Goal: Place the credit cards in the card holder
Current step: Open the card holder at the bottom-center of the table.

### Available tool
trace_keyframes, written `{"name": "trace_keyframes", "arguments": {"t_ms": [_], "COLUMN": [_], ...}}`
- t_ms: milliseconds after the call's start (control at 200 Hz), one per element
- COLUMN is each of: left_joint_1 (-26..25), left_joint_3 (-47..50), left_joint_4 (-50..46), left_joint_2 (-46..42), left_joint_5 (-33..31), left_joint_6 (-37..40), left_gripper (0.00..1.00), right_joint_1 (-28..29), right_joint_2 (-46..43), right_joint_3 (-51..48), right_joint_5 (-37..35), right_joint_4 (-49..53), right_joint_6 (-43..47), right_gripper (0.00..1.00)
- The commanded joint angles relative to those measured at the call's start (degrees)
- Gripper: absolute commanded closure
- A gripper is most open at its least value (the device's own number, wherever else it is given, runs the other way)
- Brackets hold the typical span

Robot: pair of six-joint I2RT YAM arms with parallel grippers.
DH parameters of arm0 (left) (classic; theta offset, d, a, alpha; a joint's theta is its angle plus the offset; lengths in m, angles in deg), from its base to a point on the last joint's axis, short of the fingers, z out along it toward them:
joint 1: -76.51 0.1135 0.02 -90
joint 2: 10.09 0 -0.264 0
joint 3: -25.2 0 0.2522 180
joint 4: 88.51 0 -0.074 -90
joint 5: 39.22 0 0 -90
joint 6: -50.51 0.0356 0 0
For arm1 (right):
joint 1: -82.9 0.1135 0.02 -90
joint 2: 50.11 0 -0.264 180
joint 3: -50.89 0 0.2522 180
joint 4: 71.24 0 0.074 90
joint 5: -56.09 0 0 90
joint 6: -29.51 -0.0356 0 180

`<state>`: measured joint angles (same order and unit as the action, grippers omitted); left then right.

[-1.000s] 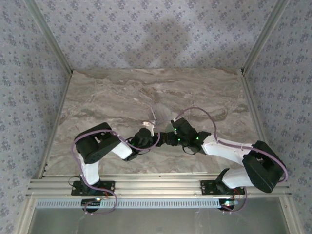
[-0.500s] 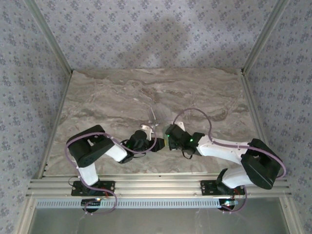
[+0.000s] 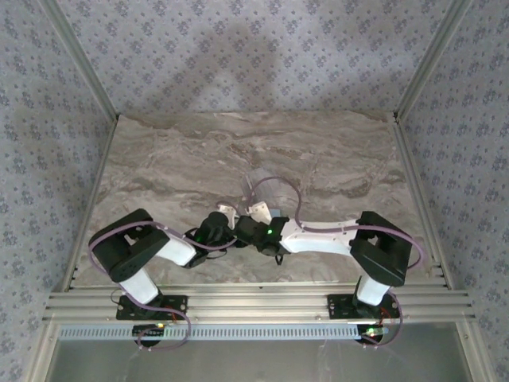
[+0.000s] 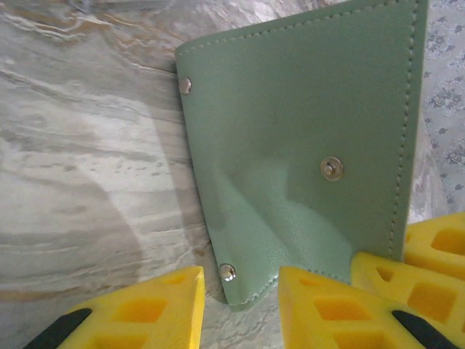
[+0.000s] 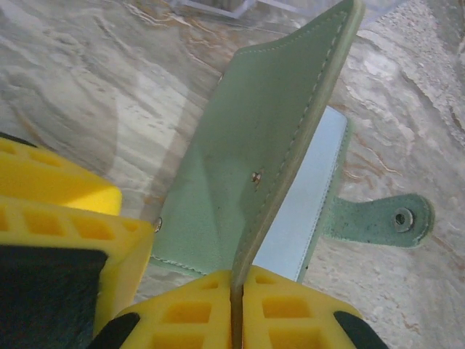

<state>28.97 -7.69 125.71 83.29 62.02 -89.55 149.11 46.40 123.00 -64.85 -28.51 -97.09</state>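
Note:
The card holder [image 4: 305, 116] is a pale green wallet with snap studs, one panel standing up off the marble. My right gripper [image 5: 236, 280] is shut on the edge of that raised panel [image 5: 254, 145]. Behind the panel show the pale inner lining [image 5: 305, 203] and a strap with a snap [image 5: 396, 217]. My left gripper [image 4: 240, 291] is open, its yellow fingers astride the holder's lower corner with gaps on both sides. From above, both grippers meet at the holder [image 3: 256, 210] near the table's middle front. A clear plastic piece [image 5: 211, 6] beyond the holder may be a stand or tray, mostly cut off.
The marble table [image 3: 159, 159] stretches bare to the back and both sides. Patterned walls and metal rails [image 3: 254, 302] close it in. The right arm [image 3: 318, 235] lies low across the near middle, and its finger [image 4: 436, 251] shows beside my left gripper.
Both grippers have shifted left and nearer the front edge, with the right arm stretching far leftward. The right gripper has closed on the holder's panel. The left gripper's opening looks unchanged.

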Motion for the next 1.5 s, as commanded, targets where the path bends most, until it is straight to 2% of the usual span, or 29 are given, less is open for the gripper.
{"name": "trace_keyframes", "arguments": {"t_ms": [0,190,270,405,660,909,984,1249,1494], "left_joint_1": [1.7,2.3,2.3,2.5,3.3,4.3,4.4,6.1,8.0], "left_joint_3": [4.1,4.0,4.0,4.1,4.9,5.9,6.3,7.2,8.7], "left_joint_4": [-15.5,-17.0,-16.4,-15.9,-15.3,-16.0,-16.3,-17.1,-17.6], "left_joint_2": [1.2,0.4,0.7,1.2,1.4,-0.1,-0.7,-2.1,-4.8], "left_joint_5": [-1.9,-1.9,-1.3,-1.4,-1.3,-1.7,-2.1,-2.1,-1.7], "left_joint_6": [0.0,1.0,1.1,1.2,1.3,1.3,1.3,1.4,0.5], "left_gripper": [0.67,0.7,0.74,0.76,0.76,0.76,0.76,0.75,0.75], "right_joint_1": [0.4,0.3,0.3,0.5,3.1,4.8,4.8,5.0,3.1], "right_joint_2": [-0.3,-2.1,-2.2,-2.0,3.9,13.4,14.0,7.4,2.5], "right_joint_3": [1.1,2.5,3.6,5.2,13.5,18.6,18.4,12.0,4.1], "right_joint_5": [1.7,-1.9,-5.0,-9.5,-15.4,-12.2,-10.3,0.4,10.3], "right_joint_4": [-0.4,5.2,10.9,17.3,28.5,26.4,23.9,10.2,-1.3], "right_joint_6": [0.1,-0.2,-1.2,-2.9,-5.2,-1.8,-0.6,5.8,8.3], "right_gripper": [0.87,0.93,0.94,0.95,0.95,0.85,0.79,0.56,0.49]}}
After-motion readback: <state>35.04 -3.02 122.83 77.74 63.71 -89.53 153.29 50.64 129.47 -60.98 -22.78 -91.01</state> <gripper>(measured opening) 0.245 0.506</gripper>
